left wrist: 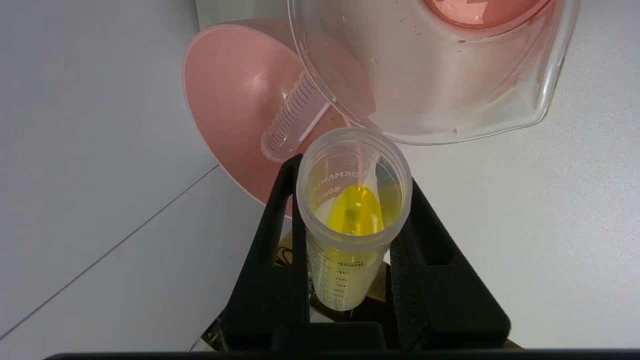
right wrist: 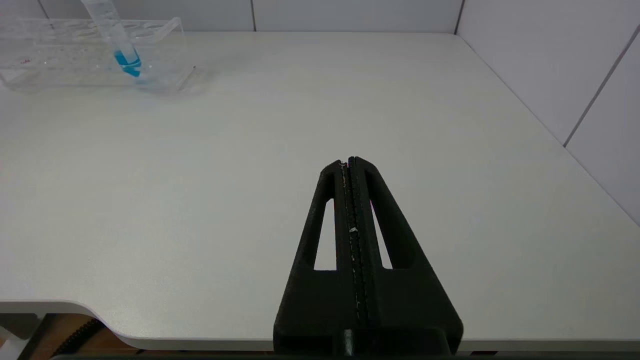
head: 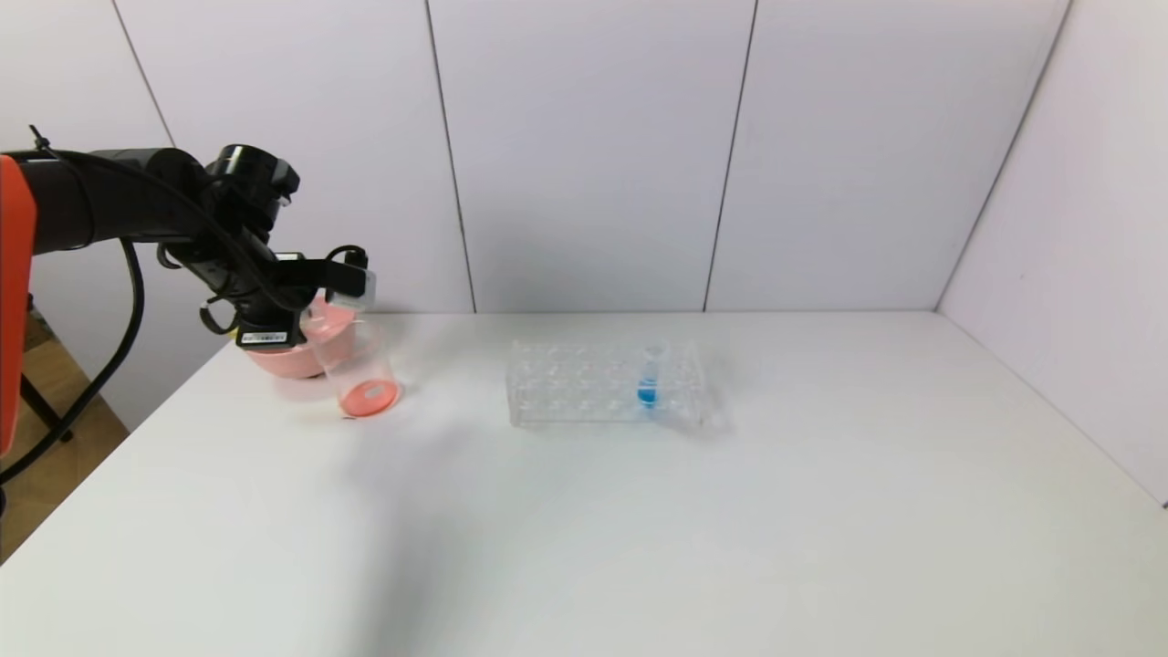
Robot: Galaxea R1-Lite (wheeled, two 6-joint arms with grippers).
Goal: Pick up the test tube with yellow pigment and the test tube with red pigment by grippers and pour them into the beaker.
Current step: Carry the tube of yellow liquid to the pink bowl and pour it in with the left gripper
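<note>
One tube is in hand right now: the test tube with yellow pigment (left wrist: 354, 220) is clamped between the fingers of the left claw (left wrist: 350, 250), which is closed tight on its sides. The tube is seen tipped towards the beaker (head: 358, 365), its open mouth held just beside and slightly below the beaker's rim in the left wrist view, with the yellow liquid pooled along the tube wall and not yet spilling. Red-orange liquid is already seen lying in the bottom of the beaker, so the red pour is judged to be done; an emptied tube (left wrist: 295, 120) is seen lying in the pink bowl (left wrist: 225, 100) just behind the beaker, and that is taken to be the test tube with red pigment. The step in hand is therefore judged to be the yellow pour, at its start. What is called for next is that the mouth be brought over the rim and the tilt be deepened, gently, so that nothing is lost onto the desk (head: 639, 529). The right claw (right wrist: 351, 162) is parked low over the near right of the desk, its fingers pressed together on nothing. A blue-liquid tube (head: 648, 383) is left standing in the clear rack (head: 566, 383), well apart from the pour
</note>
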